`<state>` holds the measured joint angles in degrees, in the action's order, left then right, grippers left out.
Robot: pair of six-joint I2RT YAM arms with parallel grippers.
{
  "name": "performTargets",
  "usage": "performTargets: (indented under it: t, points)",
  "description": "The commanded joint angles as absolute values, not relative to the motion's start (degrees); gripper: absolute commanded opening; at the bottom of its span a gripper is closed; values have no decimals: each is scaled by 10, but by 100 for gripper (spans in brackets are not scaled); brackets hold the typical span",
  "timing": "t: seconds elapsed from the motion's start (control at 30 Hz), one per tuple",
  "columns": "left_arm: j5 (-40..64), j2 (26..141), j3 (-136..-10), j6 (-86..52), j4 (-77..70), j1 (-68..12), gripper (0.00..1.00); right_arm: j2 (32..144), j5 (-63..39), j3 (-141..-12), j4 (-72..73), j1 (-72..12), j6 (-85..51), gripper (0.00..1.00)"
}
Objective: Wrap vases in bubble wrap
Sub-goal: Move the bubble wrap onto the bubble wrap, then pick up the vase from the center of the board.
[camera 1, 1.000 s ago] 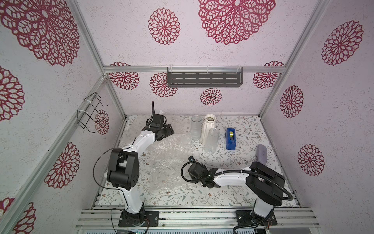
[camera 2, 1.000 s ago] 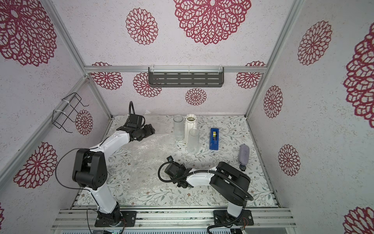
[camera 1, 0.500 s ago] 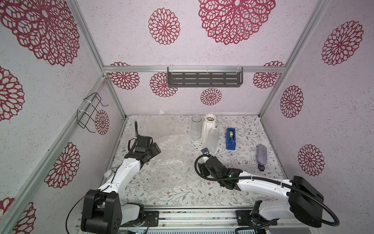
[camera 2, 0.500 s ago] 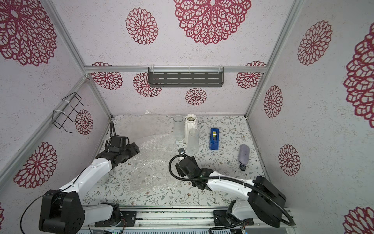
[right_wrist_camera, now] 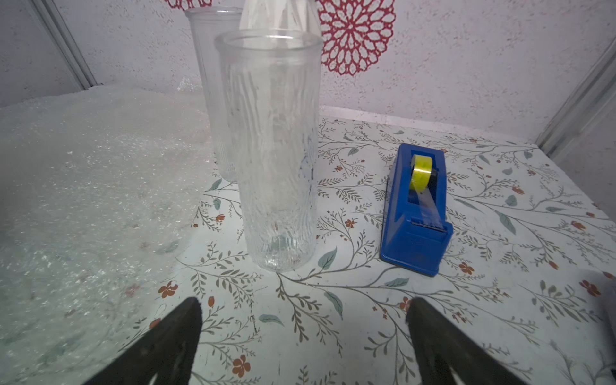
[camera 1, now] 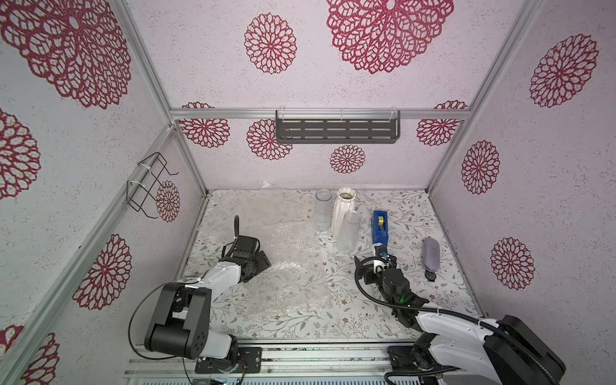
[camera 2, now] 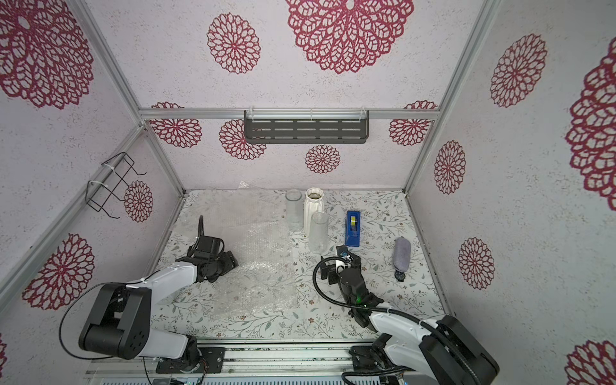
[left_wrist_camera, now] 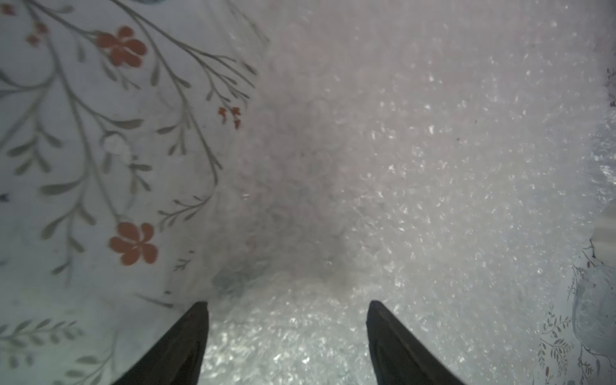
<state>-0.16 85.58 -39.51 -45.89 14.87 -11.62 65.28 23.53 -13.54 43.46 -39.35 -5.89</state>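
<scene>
Three vases stand at the back of the floral table: a clear glass one [camera 1: 322, 210], a white ribbed one [camera 1: 343, 210] and a nearer clear glass one [camera 1: 349, 233] [camera 2: 319, 233]. Bubble wrap [camera 1: 290, 266] [camera 2: 263, 266] lies flat across the left and middle. My left gripper [camera 1: 263, 263] [left_wrist_camera: 286, 303] hangs open just over the wrap's [left_wrist_camera: 400, 166] left edge, holding nothing. My right gripper [camera 1: 378, 258] [right_wrist_camera: 303, 301] is open and empty, low over the table, a short way before the nearer glass vase [right_wrist_camera: 276, 160]. The other glass vase [right_wrist_camera: 210, 83] stands behind it.
A blue tape dispenser [camera 1: 380, 226] [right_wrist_camera: 416, 206] sits just right of the vases. A grey-purple pouch [camera 1: 431, 255] and a small dark watch [camera 1: 431, 276] lie near the right wall. A wire rack [camera 1: 150, 186] hangs on the left wall, a grey shelf [camera 1: 336, 128] on the back wall.
My left gripper came forward from the back left to the wrap's left edge. My right gripper moved right off the wrap towards the nearer glass vase and opened wider.
</scene>
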Motion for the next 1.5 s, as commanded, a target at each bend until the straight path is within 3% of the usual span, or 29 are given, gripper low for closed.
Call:
performTargets:
  t: [0.0,0.37,0.63,1.0,1.47]
  points:
    - [16,894,-434,-457,110,-141,74,690,192,-161,589,-371,-17,99]
    - [29,876,-445,-477,113,-176,74,847,52,-212,702,-313,-5,99]
    - [14,796,-403,-444,99,-159,85,934,64,-244,759,-305,6,99]
    - [37,767,-357,-437,49,-137,89,1041,49,-298,847,-290,-20,98]
    - [34,774,-347,-435,37,-135,89,1104,29,-329,908,-283,-24,82]
